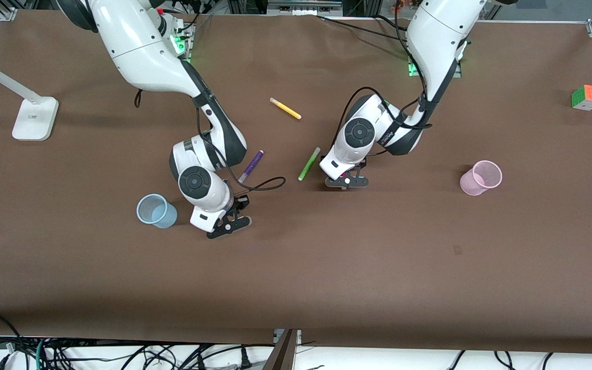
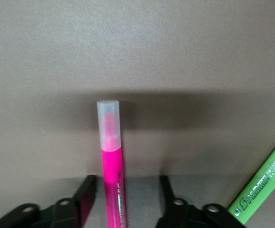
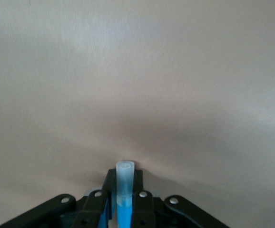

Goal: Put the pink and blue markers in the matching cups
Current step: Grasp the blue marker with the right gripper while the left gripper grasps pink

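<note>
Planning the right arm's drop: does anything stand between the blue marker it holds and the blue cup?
Nothing visible does. The right gripper, shut on the blue marker, sits right beside the blue cup, with only bare table between them; the purple pen lies farther from the front camera.

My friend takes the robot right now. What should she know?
Right end effector: shut on the blue marker, beside the blue cup.
Left end effector: open, fingers either side of the pink marker, not yet gripping. The green pen lies next to it.
Pink cup stands toward the left arm's end.
Done: nothing is in a cup.
Left: grip pink, drop both markers in matching cups.
</note>
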Robot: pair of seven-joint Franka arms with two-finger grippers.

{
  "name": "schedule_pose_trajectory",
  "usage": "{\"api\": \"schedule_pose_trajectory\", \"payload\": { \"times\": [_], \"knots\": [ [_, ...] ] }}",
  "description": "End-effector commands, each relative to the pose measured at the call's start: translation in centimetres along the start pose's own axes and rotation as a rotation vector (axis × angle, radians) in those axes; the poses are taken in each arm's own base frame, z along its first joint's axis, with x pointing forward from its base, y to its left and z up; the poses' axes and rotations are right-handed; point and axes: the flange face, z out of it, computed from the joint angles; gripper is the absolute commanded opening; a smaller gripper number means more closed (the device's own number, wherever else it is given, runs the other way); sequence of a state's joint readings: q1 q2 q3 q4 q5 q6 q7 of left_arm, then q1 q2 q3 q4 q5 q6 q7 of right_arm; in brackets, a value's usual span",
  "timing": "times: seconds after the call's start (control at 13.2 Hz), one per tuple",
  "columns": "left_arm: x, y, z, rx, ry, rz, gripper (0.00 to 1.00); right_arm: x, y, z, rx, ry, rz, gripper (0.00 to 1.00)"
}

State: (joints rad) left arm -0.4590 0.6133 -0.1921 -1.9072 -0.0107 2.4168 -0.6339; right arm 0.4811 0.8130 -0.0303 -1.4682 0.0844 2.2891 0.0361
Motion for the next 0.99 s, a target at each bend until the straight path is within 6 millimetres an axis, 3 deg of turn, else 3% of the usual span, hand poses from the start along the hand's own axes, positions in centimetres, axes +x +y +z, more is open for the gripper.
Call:
{"api": "schedule_pose_trajectory", "payload": {
  "times": [0.0,0.15,0.38,0.61,0.84,0.91],
  "knots": [
    [-0.3,-0.7,-0.7,0.003,0.016,-0.008,0.27,0.9,1.9,-6.0,0.023,0.061,-0.053,0.05],
    [-0.2,-0.7,-0.9,0.0,0.02,-0.013,0.0,0.7,4.0,-10.8,0.026,0.064,-0.103,0.05],
    [0.5,-1.4,-3.2,-0.008,0.04,-0.029,0.0,-0.6,5.3,-16.3,0.033,0.028,-0.201,0.05],
    [1.8,-4.5,-9.9,0.032,0.001,-0.032,0.0,-1.1,7.1,-18.8,0.101,0.052,-0.345,0.05],
    [1.2,-7.7,-16.6,0.06,-0.02,0.002,0.0,-1.3,11.5,-19.0,0.133,0.089,-0.508,0.05],
    [1.6,-10.0,-19.0,0.058,-0.019,0.075,0.0,-1.4,12.9,-19.1,0.164,0.116,-0.548,0.05]
  ]
}}
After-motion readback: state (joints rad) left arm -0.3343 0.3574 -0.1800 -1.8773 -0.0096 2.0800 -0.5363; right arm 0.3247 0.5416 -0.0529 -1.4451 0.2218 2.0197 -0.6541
